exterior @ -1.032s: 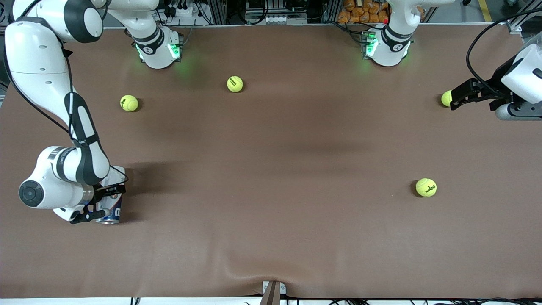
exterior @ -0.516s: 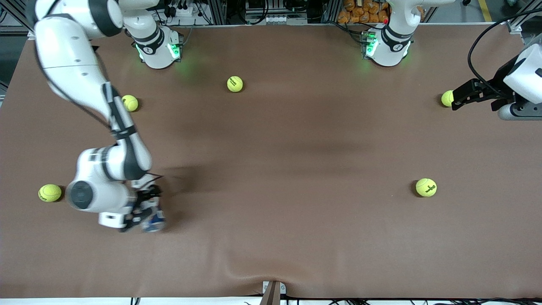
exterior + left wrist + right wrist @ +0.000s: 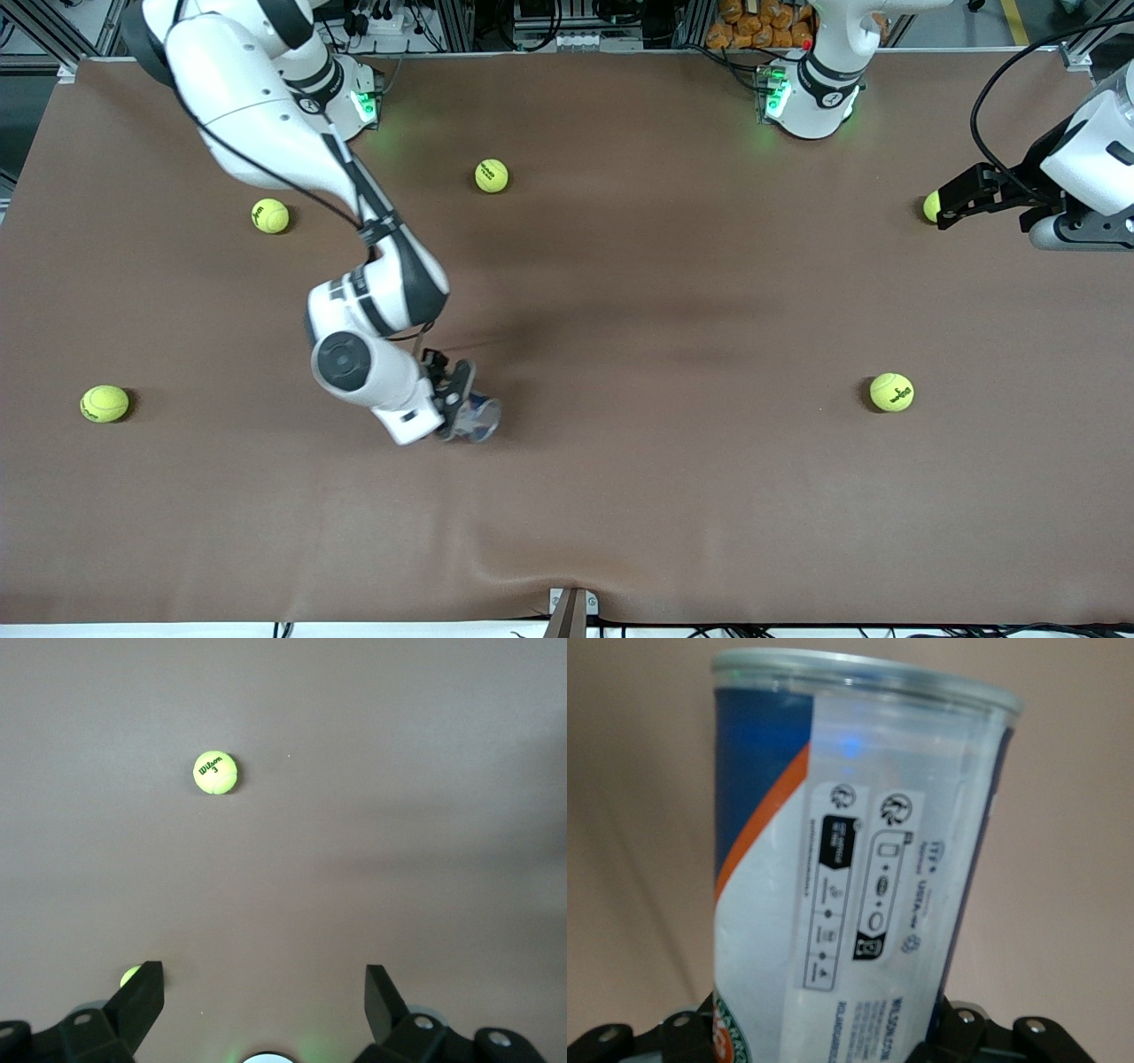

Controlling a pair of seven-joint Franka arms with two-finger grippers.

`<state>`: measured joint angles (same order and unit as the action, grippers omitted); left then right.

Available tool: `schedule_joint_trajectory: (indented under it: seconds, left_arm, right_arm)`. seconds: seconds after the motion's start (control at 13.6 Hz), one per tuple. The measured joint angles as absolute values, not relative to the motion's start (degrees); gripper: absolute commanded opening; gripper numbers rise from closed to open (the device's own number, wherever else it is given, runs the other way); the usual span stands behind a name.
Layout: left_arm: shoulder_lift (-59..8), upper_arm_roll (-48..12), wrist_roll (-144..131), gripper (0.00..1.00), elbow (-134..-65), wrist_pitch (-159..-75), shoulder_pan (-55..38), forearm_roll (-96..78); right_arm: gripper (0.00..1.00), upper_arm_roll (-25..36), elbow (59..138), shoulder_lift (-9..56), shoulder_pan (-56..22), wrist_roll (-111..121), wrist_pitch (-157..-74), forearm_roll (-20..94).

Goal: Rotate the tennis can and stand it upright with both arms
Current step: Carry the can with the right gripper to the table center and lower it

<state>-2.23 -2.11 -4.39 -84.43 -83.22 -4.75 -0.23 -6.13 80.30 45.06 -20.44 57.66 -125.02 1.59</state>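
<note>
The right hand (image 3: 454, 400) pinched the tennis can (image 3: 478, 418) near its base (blue, orange and white label facing the wrist camera), over the brown worktop (image 3: 620, 496) at about eight o'clock from its centre. The left hand (image 3: 946, 206) waited, fingers (image 3: 142, 997) spread wide, beside a tennis ball (image 3: 929, 206) at two o'clock; another ball (image 3: 891, 392) lay at four o'clock.

Clear tennis can (image 3: 859, 859) with blue, orange, white label, yellow-green balls (image 3: 891, 392), brown table (image 3: 673, 496)

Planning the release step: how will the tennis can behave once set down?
The tennis can, gripped by the right hand, looks clear and empty, so probably light. Tall and slim, it may tip easily. Its round wall would likely roll like the tennis balls.
</note>
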Motion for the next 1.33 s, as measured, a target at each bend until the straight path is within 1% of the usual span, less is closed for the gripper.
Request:
schedule_joint_trajectory:
  seconds: [0.15,0.29,0.44,0.59,0.88,0.96,1.33]
  left_arm:
    - [-2.2,-2.1,-4.4,1.00,-84.4,-83.2,-4.7,-0.2]
    - [-2.2,-2.1,-4.4,1.00,-84.4,-83.2,-4.7,-0.2]
    - [-2.2,-2.1,-4.4,1.00,-84.4,-83.2,-4.7,-0.2]
    - [-2.2,-2.1,-4.4,1.00,-84.4,-83.2,-4.7,-0.2]
    - [-2.2,-2.1,-4.4,1.00,-84.4,-83.2,-4.7,-0.2]
    - [-2.2,-2.1,-4.4,1.00,-84.4,-83.2,-4.7,-0.2]
    - [-2.2,-2.1,-4.4,1.00,-84.4,-83.2,-4.7,-0.2]
  right_arm:
    - [0.80,-6.3,80.3,45.1,-25.0,60.7,-126.5,-0.5]
    - [0.80,-6.2,80.4,45.2,-30.3,60.5,-126.9,-6.3]
    - [0.82,-6.1,80.6,45.3,-33.4,59.1,-127.0,-8.6]
    - [0.88,-5.8,81.0,45.9,-33.9,57.3,-127.0,-9.3]
    - [0.90,-5.5,81.7,47.7,-34.2,46.4,-127.5,-14.1]
    - [1.00,-5.5,81.7,48.0,-34.6,46.0,-127.6,-14.5]
    - [1.00,-5.5,80.6,47.9,-35.0,45.8,-127.7,-15.9]
